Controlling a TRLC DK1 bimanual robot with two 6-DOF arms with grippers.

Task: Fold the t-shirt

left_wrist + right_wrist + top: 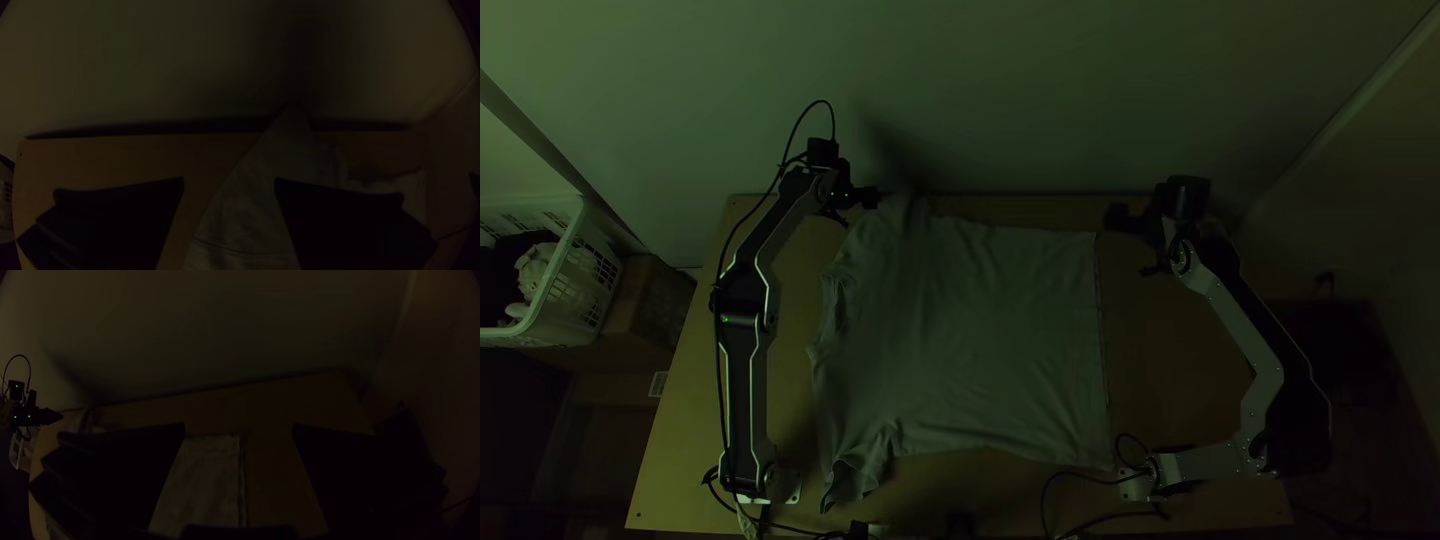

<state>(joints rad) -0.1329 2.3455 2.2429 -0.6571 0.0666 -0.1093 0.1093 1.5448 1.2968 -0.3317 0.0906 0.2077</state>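
tbh the t-shirt [980, 330], lying spread on the table [1180, 390], looks light and floppy; left gripper [229, 179] and right gripper [239, 425] both sit spread; I'd pinch the far sleeve [907, 218] and far hem corner [1084, 242].

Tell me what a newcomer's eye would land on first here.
Likely the pale shirt, spread across the middle of the table with its hem toward the right arm. Next, the two arms flanking it, the left one with its open pincer by the shirt's far sleeve.
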